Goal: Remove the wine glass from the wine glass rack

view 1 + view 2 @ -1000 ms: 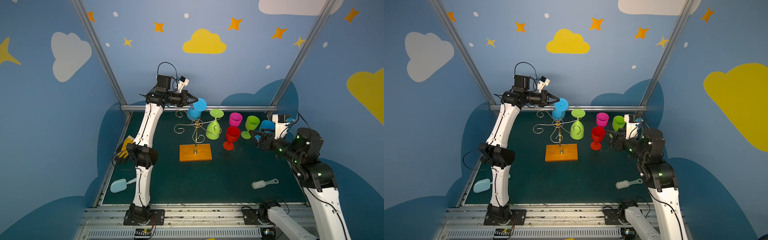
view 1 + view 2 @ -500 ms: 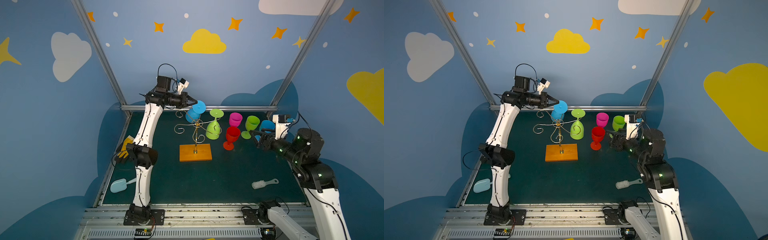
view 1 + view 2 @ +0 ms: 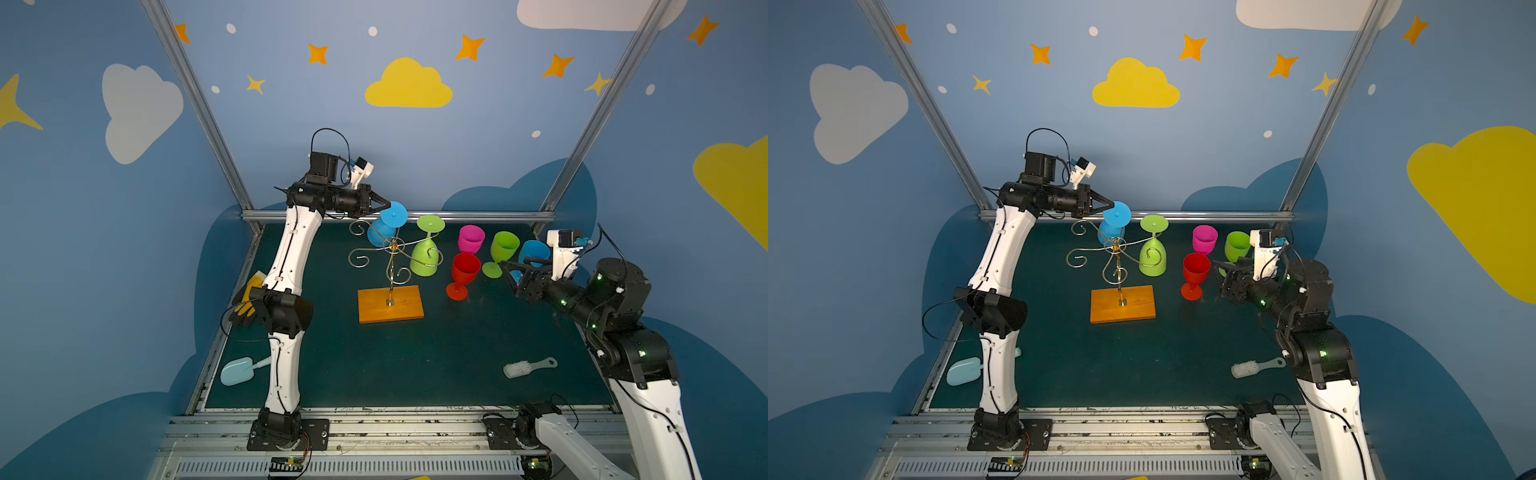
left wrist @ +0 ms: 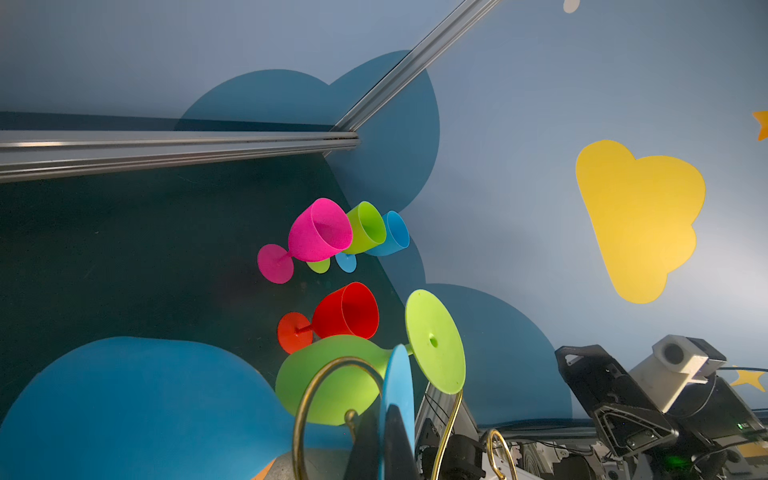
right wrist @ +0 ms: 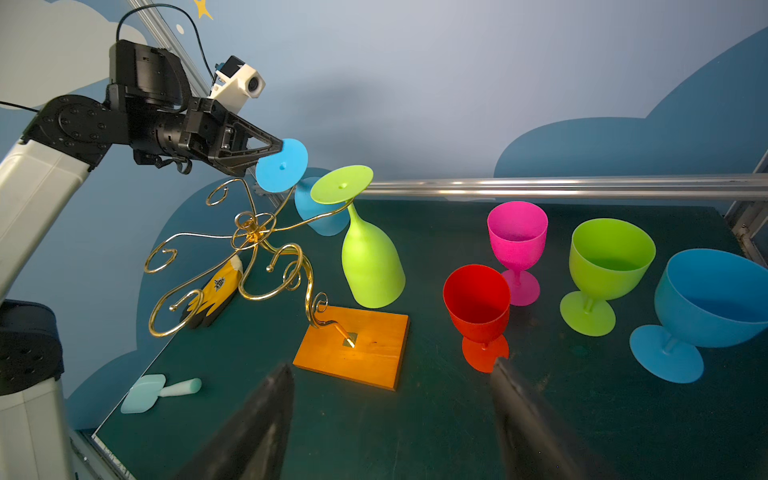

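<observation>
Pinching the round foot of an upturned blue wine glass (image 3: 395, 215), the left gripper (image 3: 388, 205) is clamped shut on the disc's edge at the far side of the wine glass rack (image 3: 390, 305). The glass hangs tilted, bowl down, beside the gold wire hub. Its stem looks to lie at or within one curled arm, though whether it is clear of the curl cannot be told.

The job seems about half done. The grasp is made, while drawing the stem out along the wire and carrying the glass away are left.

A lime green wine glass (image 3: 424, 259) hangs bowl down on the neighbouring arm just to the right, its foot close to the blue one. It is the likeliest thing to be knocked.

Further right, four glasses stand upright on the dark green table (image 3: 415, 365): magenta (image 3: 471, 239), green (image 3: 504, 245), blue (image 3: 534, 251) and, nearer, red (image 3: 465, 268).

The right gripper (image 3: 514, 272) hovers beside them with jaws wide apart and nothing between them.

A white brush (image 3: 528, 368) lies near right, and a pale blue scoop (image 3: 237, 371) and a yellow glove (image 3: 249, 297) lie along the left edge, all well apart from the rack.
</observation>
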Tool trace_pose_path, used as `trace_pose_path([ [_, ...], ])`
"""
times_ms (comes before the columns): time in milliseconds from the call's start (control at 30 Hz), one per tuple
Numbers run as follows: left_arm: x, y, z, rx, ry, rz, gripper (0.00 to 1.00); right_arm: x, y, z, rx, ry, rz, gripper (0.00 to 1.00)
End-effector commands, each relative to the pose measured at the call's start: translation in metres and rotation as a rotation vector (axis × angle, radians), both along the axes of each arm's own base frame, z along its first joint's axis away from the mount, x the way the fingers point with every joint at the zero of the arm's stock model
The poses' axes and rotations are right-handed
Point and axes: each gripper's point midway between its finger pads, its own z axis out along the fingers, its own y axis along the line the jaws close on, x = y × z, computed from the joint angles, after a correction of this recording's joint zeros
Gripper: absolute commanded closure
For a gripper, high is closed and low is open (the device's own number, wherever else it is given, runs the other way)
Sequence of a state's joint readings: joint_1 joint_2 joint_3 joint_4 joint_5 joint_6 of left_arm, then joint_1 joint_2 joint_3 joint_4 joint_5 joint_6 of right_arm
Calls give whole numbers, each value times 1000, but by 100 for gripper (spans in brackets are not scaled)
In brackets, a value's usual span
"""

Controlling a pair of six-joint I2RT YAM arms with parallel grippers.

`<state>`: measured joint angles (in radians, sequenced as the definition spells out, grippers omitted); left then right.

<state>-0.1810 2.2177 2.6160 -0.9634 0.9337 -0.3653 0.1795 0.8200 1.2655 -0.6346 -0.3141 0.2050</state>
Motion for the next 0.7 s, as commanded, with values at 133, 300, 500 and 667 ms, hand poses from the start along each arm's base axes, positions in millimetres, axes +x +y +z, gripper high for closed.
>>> trace_pose_path([
  [133,-10,10,29,-39,-63,-5,97,-4,-2,3,1,-6,-7,26],
  [300,-10,10,37,-62,-71,-11,97,-4,-2,3,2,-2,-8,26],
  [500,-13,11,42,-71,-77,-15,97,-4,-2,3,2,-4,-7,26],
  [667,-15,13,44,-70,-76,-13,97,-4,-2,3,1,-4,-7,26],
])
